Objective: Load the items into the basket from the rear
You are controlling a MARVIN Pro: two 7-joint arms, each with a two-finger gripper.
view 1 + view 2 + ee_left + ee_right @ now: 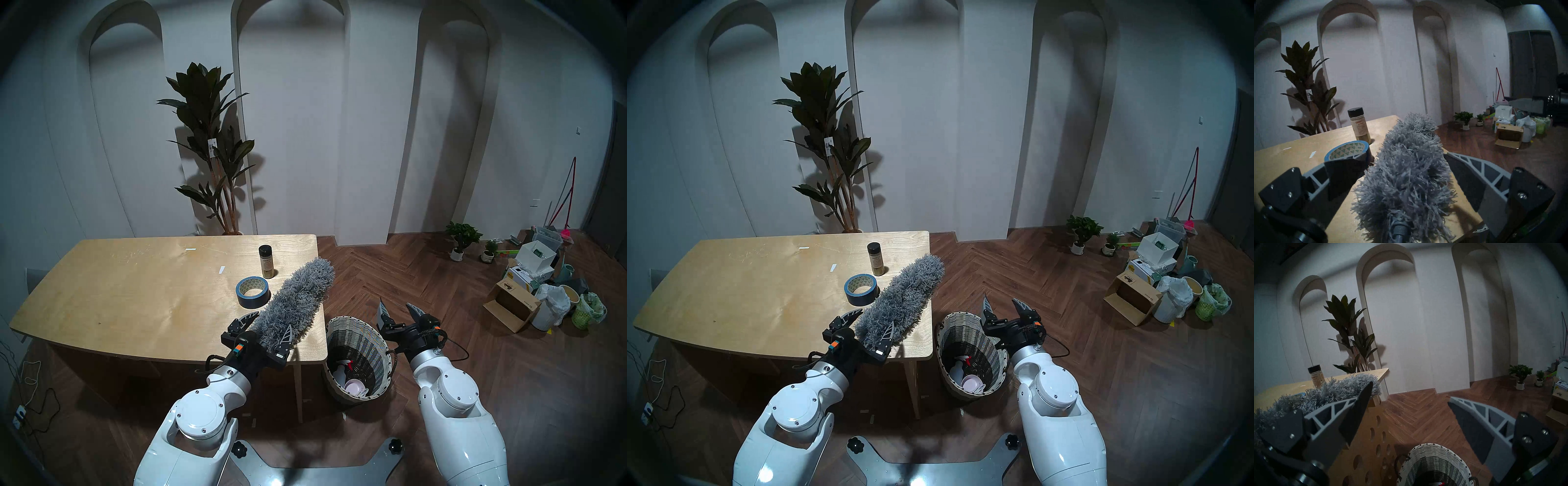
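Head stereo left is showing the left gripper (269, 325) straddling the near end of the grey duster (298, 298), its fingers spread to either side of the fluff and not yet pressing in; the duster is lying slantwise along the right edge of the desk (135, 298), far tip reaching past the edge. Just to its left the blue tape roll (252, 292) is lying flat, and behind that the black-capped bottle (265, 261) is standing upright. The right gripper (398, 310) is hovering with its fingers wide apart and nothing between them, above the far rim of the wicker basket (380, 346), which is sitting on the floor beside the desk's right end. Inside the basket a white spray bottle (341, 371) and a pink bowl (354, 387) are lying at the bottom
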